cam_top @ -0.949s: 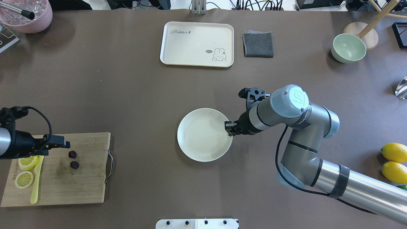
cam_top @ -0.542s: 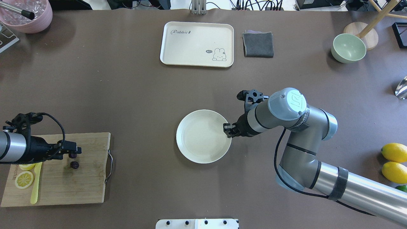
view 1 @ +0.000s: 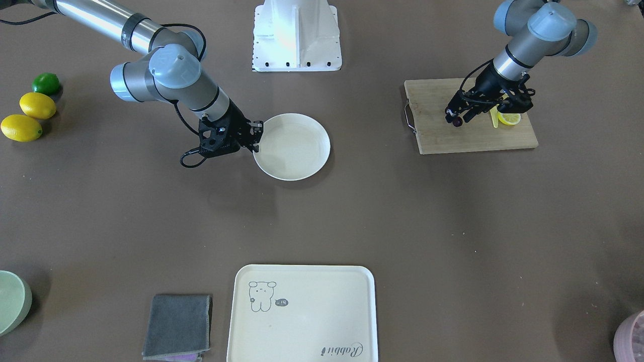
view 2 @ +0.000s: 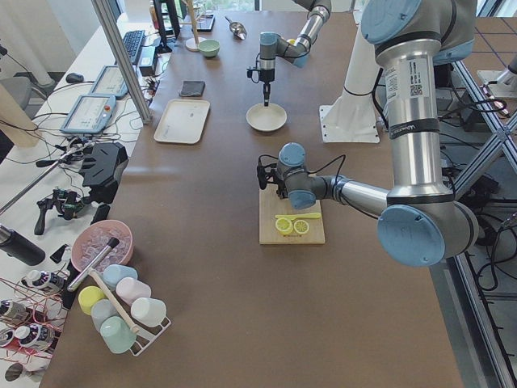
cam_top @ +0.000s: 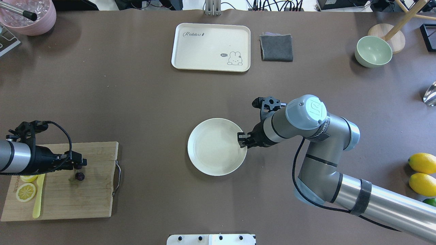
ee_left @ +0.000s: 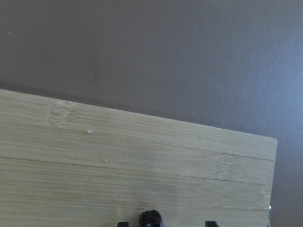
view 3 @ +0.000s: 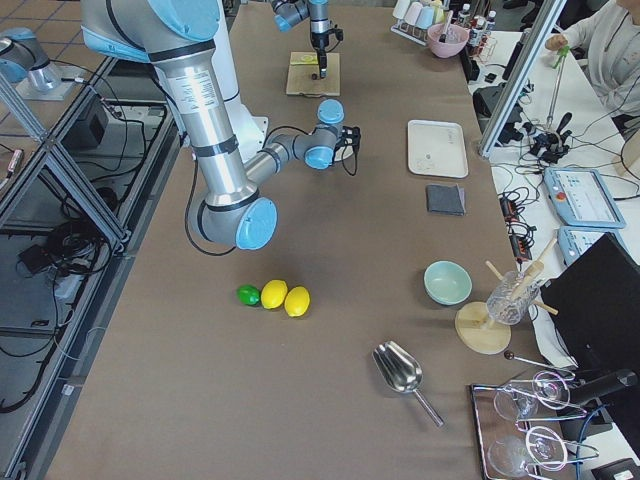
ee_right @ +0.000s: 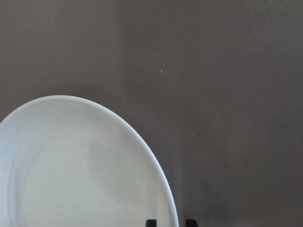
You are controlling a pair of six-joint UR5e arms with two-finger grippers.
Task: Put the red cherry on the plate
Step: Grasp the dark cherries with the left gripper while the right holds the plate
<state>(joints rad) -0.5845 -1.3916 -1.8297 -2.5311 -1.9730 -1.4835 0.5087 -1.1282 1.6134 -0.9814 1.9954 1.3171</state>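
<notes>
The red cherry (cam_top: 79,176) lies on a bamboo cutting board (cam_top: 85,197) at the near left; it is two small dark fruits, the farther one partly under my left gripper (cam_top: 80,163). That gripper is open and low over the board. In the left wrist view, one fruit of the cherry (ee_left: 150,219) sits between its spread fingers. The round cream plate (cam_top: 214,149) rests mid-table with nothing on it. My right gripper (cam_top: 241,139) is starting to open around the plate's right rim. The right wrist view shows the plate's (ee_right: 85,175) rim running between the two fingertips.
Lemon slices (cam_top: 26,191) and a yellow knife (cam_top: 37,200) share the board's left side. A cream tray (cam_top: 211,47), grey cloth (cam_top: 276,47) and green bowl (cam_top: 373,51) sit at the far side. Whole lemons (cam_top: 422,162) lie at the right edge.
My left gripper moved right and down onto the cherry. The right gripper shifted slightly left, and the plate slid left with it.
</notes>
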